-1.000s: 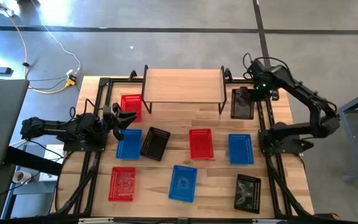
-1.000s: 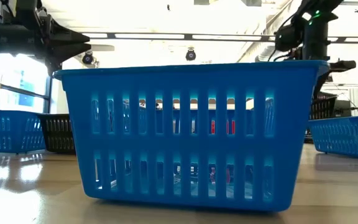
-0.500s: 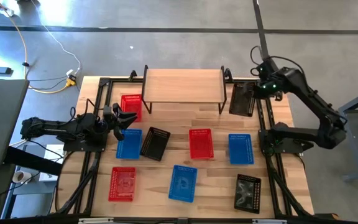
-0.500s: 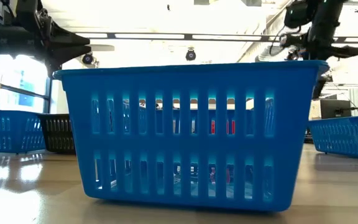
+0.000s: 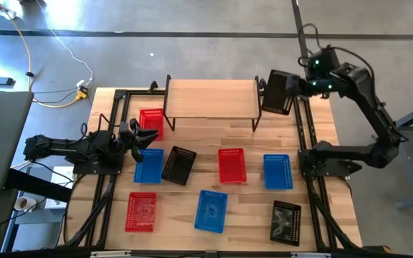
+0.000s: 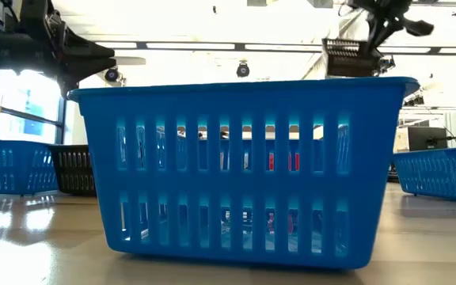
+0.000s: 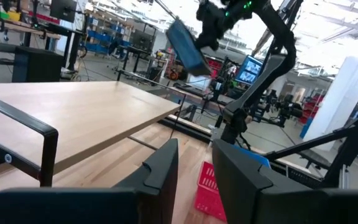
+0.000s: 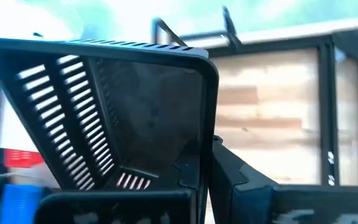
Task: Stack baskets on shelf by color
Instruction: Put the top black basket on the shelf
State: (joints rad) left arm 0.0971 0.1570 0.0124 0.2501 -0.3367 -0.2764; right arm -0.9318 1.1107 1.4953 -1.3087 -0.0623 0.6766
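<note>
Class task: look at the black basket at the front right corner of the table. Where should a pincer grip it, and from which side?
Best guess: grip the rim of the black basket on one short end wall, one finger inside and one outside, coming straight down from above. It sits open side up and apart from the blue basket, so its thin upright walls are reachable.

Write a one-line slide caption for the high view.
Right gripper holds a black basket aloft beside the empty shelf; eight baskets remain on the table.
</note>
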